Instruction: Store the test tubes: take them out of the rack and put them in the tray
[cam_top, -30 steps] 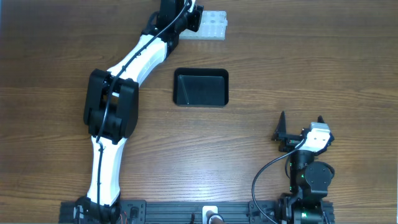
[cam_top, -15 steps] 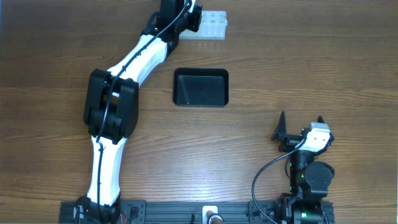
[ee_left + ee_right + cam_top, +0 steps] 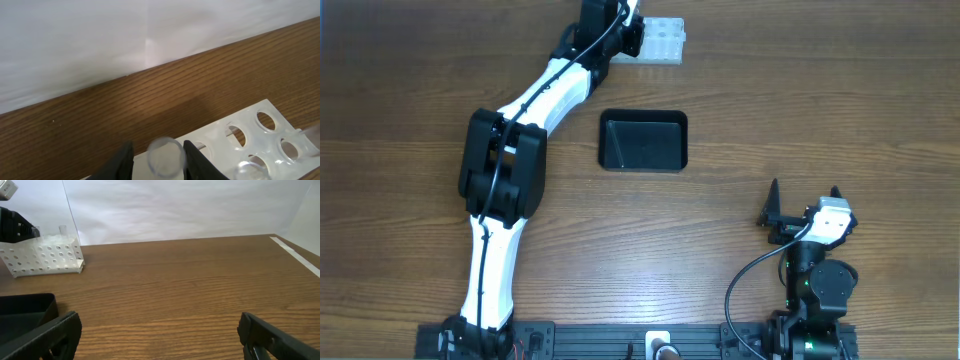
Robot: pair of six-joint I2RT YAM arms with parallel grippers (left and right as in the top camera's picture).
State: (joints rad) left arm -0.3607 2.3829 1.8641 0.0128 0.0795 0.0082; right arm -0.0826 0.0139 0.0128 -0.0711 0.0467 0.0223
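Observation:
At the table's far edge stands the white test tube rack (image 3: 658, 42), with my left gripper (image 3: 620, 24) at its left end. Seen from the left wrist, the left gripper (image 3: 158, 146) is open around a clear test tube (image 3: 165, 159), which stands upright between the fingers just above the rack's (image 3: 250, 132) holes. Another clear tube (image 3: 62, 230) sticks up from the rack (image 3: 45, 256) in the right wrist view. The black tray (image 3: 643, 140) lies nearer, mid-table, with nothing visible in it. My right gripper (image 3: 805, 192) stands open above its base, holding nothing.
A white wall rises right behind the rack at the table's far edge (image 3: 150, 70). The left arm (image 3: 520, 130) stretches diagonally across the left half of the table. Bare wood (image 3: 820, 110) spreads to the right of the tray and the rack.
The left arm has shifted slightly, its elbow and wrist edging right in the top view at the rack. The right arm, tray and rack have not moved.

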